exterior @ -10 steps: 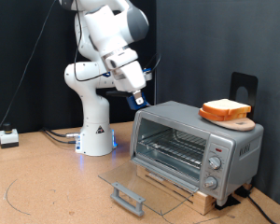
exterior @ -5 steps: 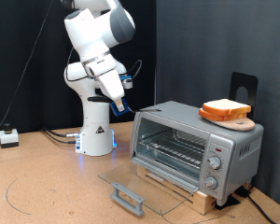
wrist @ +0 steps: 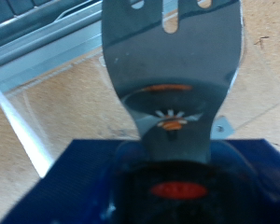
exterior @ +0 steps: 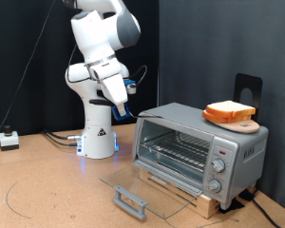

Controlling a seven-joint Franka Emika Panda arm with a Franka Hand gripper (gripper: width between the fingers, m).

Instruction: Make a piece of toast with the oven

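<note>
The claw (exterior: 123, 112), holding a metal spatula, hangs left of the open boxy silver oven (exterior: 199, 147); pale crusted toast (exterior: 228, 108) sits on top.

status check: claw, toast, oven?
Claw raised beside the oven, metal spatula held between its fingers. Two stacked slices of toast on wooden board atop oven. Glass door down flat, rack bare.
</note>
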